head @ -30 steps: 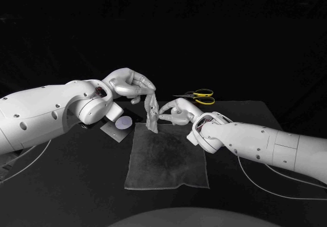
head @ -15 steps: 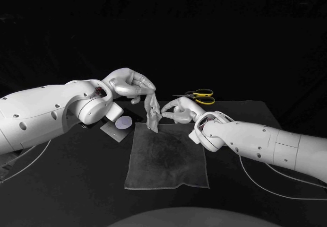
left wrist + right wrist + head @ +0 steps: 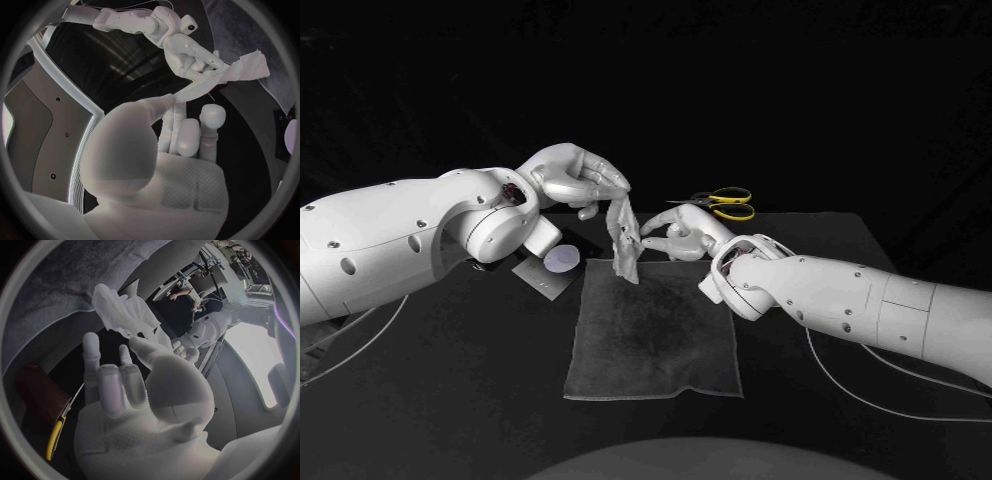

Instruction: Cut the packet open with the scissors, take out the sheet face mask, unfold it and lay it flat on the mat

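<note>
I am pinching the top of the folded sheet face mask [image 3: 626, 240] with my left hand [image 3: 574, 178], dangling it over the mat's [image 3: 653, 340] far edge, while my right hand [image 3: 678, 235] is reaching for its side.

Left hand [image 3: 573, 179] raised, pinching, right hand [image 3: 678, 236] reaching

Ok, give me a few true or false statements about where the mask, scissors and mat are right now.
The left robot hand holds the sheet mask. True.
The right robot hand pinches the sheet mask. False: its finger and thumb are apart beside it.
The scissors are in the right robot hand. False: they lie on the table beyond it.
The sheet mask lies flat. False: it hangs bunched between both robot hands, not spread on the mat.
</note>
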Controlling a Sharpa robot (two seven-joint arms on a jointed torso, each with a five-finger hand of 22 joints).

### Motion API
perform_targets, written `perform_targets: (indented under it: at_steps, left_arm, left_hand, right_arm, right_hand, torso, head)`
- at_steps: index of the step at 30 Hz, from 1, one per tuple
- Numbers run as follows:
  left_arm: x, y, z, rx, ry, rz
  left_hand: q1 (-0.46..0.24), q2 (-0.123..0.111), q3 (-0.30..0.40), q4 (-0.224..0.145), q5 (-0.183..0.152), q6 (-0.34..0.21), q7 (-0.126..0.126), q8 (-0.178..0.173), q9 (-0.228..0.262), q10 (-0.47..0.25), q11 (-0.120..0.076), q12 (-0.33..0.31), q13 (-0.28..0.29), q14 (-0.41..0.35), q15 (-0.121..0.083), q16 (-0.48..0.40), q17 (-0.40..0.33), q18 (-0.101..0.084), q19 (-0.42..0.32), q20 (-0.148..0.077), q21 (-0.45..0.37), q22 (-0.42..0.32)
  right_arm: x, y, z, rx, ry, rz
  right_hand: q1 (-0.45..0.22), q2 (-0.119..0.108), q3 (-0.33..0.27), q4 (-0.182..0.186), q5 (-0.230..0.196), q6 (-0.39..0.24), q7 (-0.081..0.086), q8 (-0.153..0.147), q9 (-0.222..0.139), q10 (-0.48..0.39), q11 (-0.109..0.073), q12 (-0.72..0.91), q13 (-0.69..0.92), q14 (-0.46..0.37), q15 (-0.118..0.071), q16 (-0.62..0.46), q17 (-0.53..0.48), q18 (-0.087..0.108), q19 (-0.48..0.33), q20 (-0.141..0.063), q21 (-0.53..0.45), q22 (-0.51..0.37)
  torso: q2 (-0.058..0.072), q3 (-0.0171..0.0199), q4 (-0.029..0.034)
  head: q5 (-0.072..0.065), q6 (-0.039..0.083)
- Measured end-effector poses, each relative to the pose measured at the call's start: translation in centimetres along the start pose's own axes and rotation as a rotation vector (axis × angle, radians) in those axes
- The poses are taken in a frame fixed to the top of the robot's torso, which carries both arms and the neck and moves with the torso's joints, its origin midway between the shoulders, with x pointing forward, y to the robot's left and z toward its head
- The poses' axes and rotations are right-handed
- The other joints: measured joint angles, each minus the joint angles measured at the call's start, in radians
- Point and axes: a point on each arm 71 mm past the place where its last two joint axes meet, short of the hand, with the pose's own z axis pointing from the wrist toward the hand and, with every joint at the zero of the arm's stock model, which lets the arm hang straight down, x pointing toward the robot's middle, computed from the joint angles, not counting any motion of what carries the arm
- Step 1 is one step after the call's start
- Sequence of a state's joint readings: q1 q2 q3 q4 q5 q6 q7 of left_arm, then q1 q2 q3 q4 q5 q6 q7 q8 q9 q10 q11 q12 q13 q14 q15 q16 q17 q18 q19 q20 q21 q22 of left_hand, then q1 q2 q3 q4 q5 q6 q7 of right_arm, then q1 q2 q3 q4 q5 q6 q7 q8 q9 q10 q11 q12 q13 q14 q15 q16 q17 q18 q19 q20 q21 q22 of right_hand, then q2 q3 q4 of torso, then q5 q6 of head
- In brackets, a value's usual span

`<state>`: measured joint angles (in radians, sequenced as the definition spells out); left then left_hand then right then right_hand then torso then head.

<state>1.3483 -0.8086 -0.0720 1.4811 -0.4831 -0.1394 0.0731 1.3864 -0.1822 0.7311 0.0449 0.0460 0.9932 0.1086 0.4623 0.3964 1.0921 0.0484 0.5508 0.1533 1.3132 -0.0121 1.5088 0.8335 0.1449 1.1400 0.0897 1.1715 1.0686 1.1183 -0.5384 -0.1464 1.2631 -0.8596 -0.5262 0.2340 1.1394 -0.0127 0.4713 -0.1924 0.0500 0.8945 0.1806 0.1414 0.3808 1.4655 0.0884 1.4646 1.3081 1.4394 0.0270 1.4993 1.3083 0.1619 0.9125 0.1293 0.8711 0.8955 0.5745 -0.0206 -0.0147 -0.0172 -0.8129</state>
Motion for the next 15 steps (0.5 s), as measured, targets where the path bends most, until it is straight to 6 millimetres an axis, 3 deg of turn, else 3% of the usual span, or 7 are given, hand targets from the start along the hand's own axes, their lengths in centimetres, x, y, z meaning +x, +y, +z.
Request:
perform_targets:
  at_steps: [11, 15]
  left_arm:
    - [0.00, 0.00, -0.01, 0.000, 0.001, 0.000]
    - [0.01, 0.00, -0.01, 0.000, 0.001, 0.000]
  left_hand:
    - [0.000, 0.000, 0.000, 0.000, 0.000, 0.000, 0.000, 0.000, 0.000, 0.000, 0.000, 0.000, 0.000, 0.000, 0.000, 0.000, 0.000, 0.000, 0.000, 0.000, 0.000, 0.000]
    - [-0.001, -0.001, 0.000, 0.000, 0.000, 0.000, 0.000, 0.000, 0.000, 0.000, 0.000, 0.000, 0.000, 0.000, 0.000, 0.000, 0.000, 0.000, 0.000, 0.000, 0.000, 0.000]
  right_arm:
    - [0.46, 0.43, -0.07, -0.022, 0.038, 0.014]
    - [0.54, 0.49, -0.05, -0.027, 0.046, 0.020]
  right_hand:
    - [0.006, -0.006, -0.005, -0.011, 0.000, -0.009, 0.002, -0.010, -0.010, 0.003, 0.003, -0.006, 0.000, -0.005, 0.005, -0.002, 0.000, -0.001, -0.005, 0.005, 0.000, 0.001]
    - [0.019, 0.007, -0.005, -0.011, 0.000, 0.018, -0.001, -0.010, -0.011, 0.003, 0.003, -0.006, -0.001, -0.005, 0.005, -0.002, -0.001, -0.001, -0.008, 0.008, 0.000, 0.001]
  torso:
    - [0.000, -0.0004, 0.0000]
    - [-0.001, -0.0004, 0.0000]
  head:
    - [0.000, -0.004]
    - [0.000, -0.004]
